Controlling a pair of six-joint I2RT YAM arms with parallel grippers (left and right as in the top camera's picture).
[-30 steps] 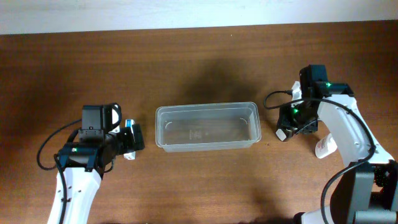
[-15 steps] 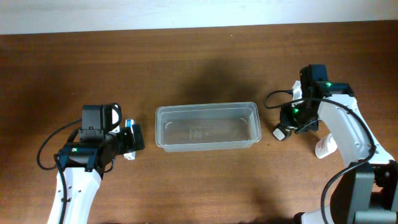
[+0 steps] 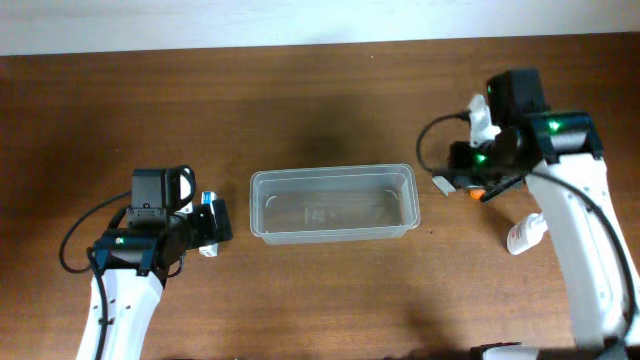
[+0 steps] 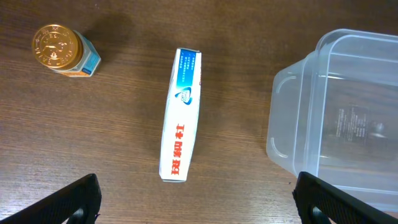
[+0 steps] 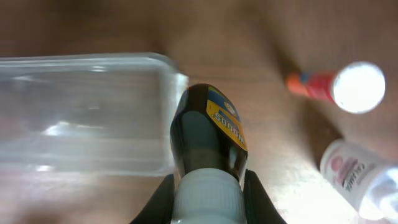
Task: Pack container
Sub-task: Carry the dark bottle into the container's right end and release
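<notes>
Right tool (image 5: 208, 202) clamped on dark glossy bottle (image 5: 208, 134) at its white cap, yellow-blue label up. Bottle tip overlaps right-end corner of container (image 3: 333, 173) in wrist view. Container: clear plastic tub, rounded corners, raised rim, centre of brown wood-grain worktop (image 3: 300, 90). Red tube (image 5: 311, 84) and white flask (image 5: 357, 180) lie right of bottle. Left tool (image 4: 199, 208) spread wide, holding nothing, over flat white-blue carton (image 4: 182, 115). Bare wood between carton and container's left end. Gold-lidded jar (image 4: 59, 48) apart from carton.

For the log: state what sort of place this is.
Likely a robot test bench, not a home: a wooden table, a clear tub, and staged small items, a box and a held bottle.
</notes>
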